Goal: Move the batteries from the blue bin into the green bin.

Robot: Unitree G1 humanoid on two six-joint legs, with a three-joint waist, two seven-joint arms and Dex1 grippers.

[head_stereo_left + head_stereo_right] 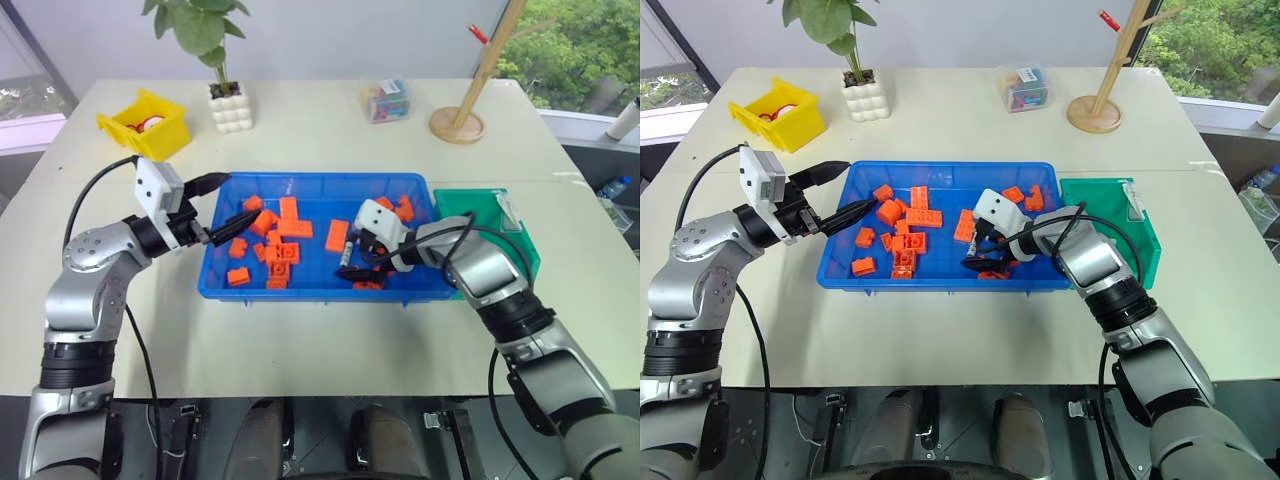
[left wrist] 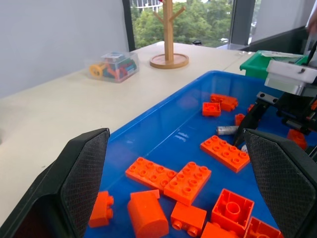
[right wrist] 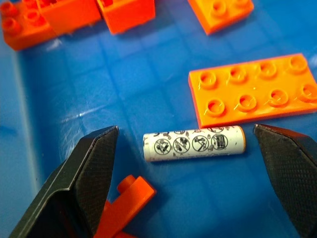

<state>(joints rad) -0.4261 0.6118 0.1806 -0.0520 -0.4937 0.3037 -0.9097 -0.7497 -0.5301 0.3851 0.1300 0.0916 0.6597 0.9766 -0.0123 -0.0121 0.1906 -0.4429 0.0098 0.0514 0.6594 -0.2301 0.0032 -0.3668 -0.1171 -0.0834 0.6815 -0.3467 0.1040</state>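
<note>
With its fingers spread wide around a battery (image 3: 194, 144) lying flat on the floor of the blue bin (image 1: 310, 188), the right gripper (image 3: 188, 163) risks snagging the orange plate (image 3: 257, 89) just beside it or rolling the cylinder away, while the left gripper (image 1: 222, 205), fingers also spread, hovers empty.

Robot lab — bare test table (image 1: 330, 340), sorting bins.

The blue bin (image 3: 44, 124) is glossy plastic; the battery (image 3: 194, 143) has a smooth printed wrap; the bricks (image 3: 255, 89) look shiny plastic.
</note>
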